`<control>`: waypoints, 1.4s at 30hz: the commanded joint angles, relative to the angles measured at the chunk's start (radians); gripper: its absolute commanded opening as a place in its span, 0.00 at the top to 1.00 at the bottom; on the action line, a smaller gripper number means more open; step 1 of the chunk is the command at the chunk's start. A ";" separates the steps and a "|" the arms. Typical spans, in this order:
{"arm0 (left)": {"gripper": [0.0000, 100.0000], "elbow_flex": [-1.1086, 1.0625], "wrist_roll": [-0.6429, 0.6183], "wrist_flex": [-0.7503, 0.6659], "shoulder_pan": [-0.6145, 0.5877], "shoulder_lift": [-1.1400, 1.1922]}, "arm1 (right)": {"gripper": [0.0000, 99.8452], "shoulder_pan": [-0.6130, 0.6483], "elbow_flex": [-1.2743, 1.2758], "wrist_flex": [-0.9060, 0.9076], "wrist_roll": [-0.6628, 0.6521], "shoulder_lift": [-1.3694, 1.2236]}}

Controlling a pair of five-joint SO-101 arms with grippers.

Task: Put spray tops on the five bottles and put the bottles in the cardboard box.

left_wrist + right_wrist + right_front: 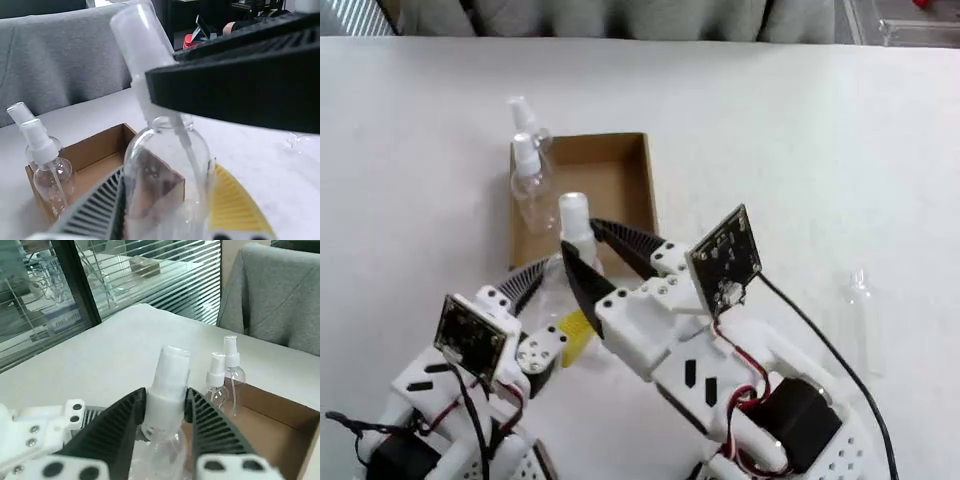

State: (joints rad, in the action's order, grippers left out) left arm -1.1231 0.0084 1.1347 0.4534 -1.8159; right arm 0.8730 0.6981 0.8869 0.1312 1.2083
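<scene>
My left gripper (555, 300) is shut on a clear bottle (165, 175) and holds it upright at the near edge of the cardboard box (610, 165). The bottle's body sits between the grey and yellow fingers (235, 205). My right gripper (166, 400) is shut on the white spray top (170, 375), which stands in that bottle's neck with its tube hanging inside. Two capped bottles (530, 180) stand at the box's far left corner; I cannot tell whether they are inside it. An uncapped bottle (860, 300) lies to the right.
The white table (800, 140) stretches open behind and to the right of the box. A grey chair back (55, 60) stands past the far edge. The two arm bases crowd the near edge.
</scene>
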 commanded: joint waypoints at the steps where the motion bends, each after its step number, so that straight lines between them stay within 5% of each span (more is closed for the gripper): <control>1: 0.95 0.005 0.009 -0.008 0.002 -0.013 | 0.79 0.016 -0.037 0.018 0.008 0.022; 12: 0.95 0.005 0.009 -0.008 0.002 -0.013 | 0.77 0.010 -0.334 0.094 -0.003 0.053; 18: 0.95 0.005 0.009 -0.008 0.002 -0.013 | 0.99 -0.076 -0.371 0.073 -0.003 -0.030; 21: 0.95 0.005 0.009 -0.008 0.002 -0.013 | 0.94 -0.099 -0.370 0.027 0.006 -0.073; 30: 0.95 0.005 0.009 -0.002 0.002 -0.013 | 0.98 -0.099 -0.362 -0.045 0.006 -0.251; 42: 0.95 0.005 0.009 -0.002 0.002 -0.013 | 0.98 -0.097 -0.371 0.180 0.006 -0.252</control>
State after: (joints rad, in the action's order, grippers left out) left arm -1.1231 0.0100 1.1362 0.4580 -1.8190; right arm 0.7779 0.3544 1.0219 0.1312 0.9674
